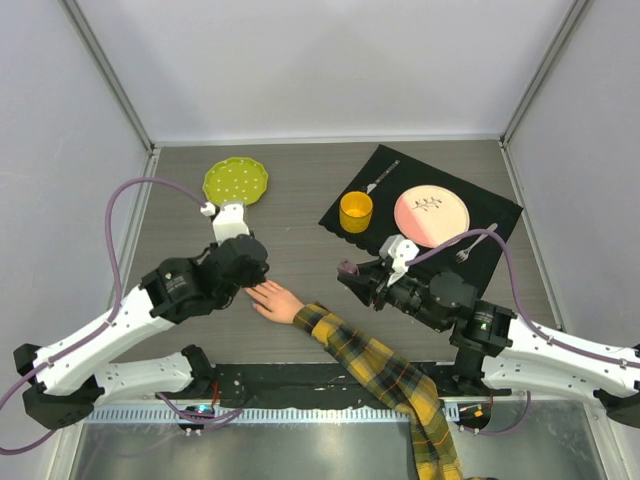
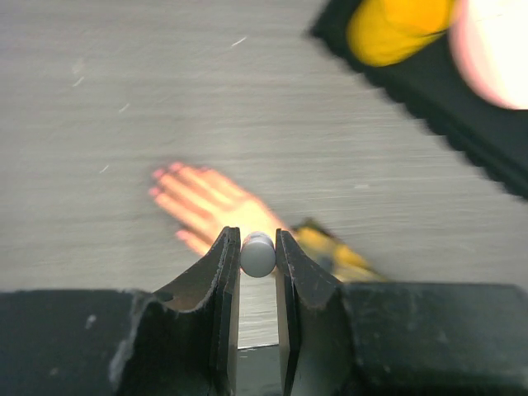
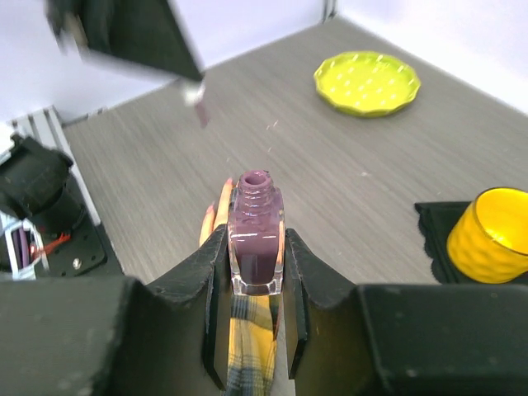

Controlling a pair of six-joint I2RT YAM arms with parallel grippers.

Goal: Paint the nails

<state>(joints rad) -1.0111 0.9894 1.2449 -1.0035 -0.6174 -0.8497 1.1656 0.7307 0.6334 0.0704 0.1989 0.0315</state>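
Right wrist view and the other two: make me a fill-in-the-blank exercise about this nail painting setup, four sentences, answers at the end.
1. The right gripper is shut on an uncapped bottle of ____ polish.
2. The left gripper is shut on a small round ____ cap.
3. The mannequin hand lies on the table in a yellow-and-black ____ sleeve.
4. The yellow cup stands on the ____ mat.

Missing words: purple; white; plaid; black.

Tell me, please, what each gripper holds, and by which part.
Right gripper: open square dark-purple glass polish bottle, by its flat sides. Left gripper: white brush cap, by its sides.
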